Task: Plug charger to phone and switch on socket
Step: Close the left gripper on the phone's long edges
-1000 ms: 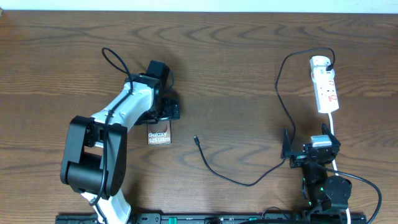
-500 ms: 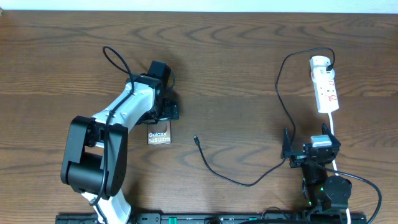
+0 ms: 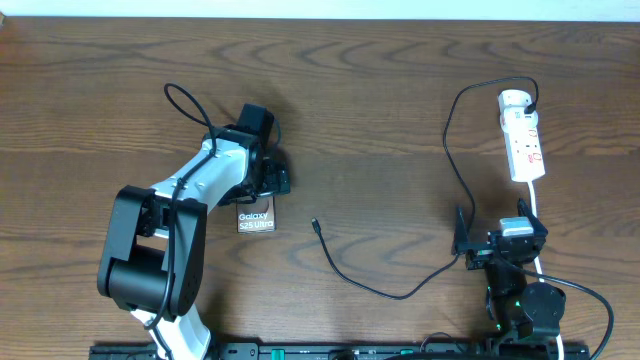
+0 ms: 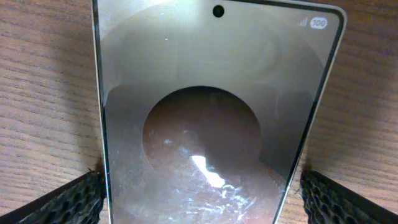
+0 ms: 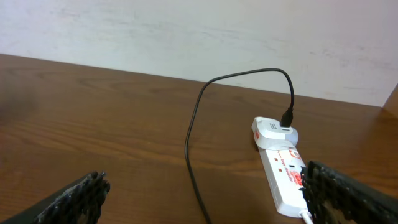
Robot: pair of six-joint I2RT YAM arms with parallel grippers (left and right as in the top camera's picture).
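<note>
While the left arm (image 3: 200, 185) is extended from its near-left base toward the far side, the left jaws are spread wide apart over the phone (image 3: 255, 218), with one finger (image 4: 68, 202) at each long edge. No clamping is seen. The phone is laid flat on the tabletop (image 3: 380, 100), left of centre. The right arm (image 3: 520, 305) is folded at the near right, with the right jaws apart and empty, facing the socket (image 3: 523, 140) at the far right. The charger (image 3: 385, 294) is plugged into the socket's far end. Its connector tip (image 3: 316, 226) is laid right of the phone, apart from it.
</note>
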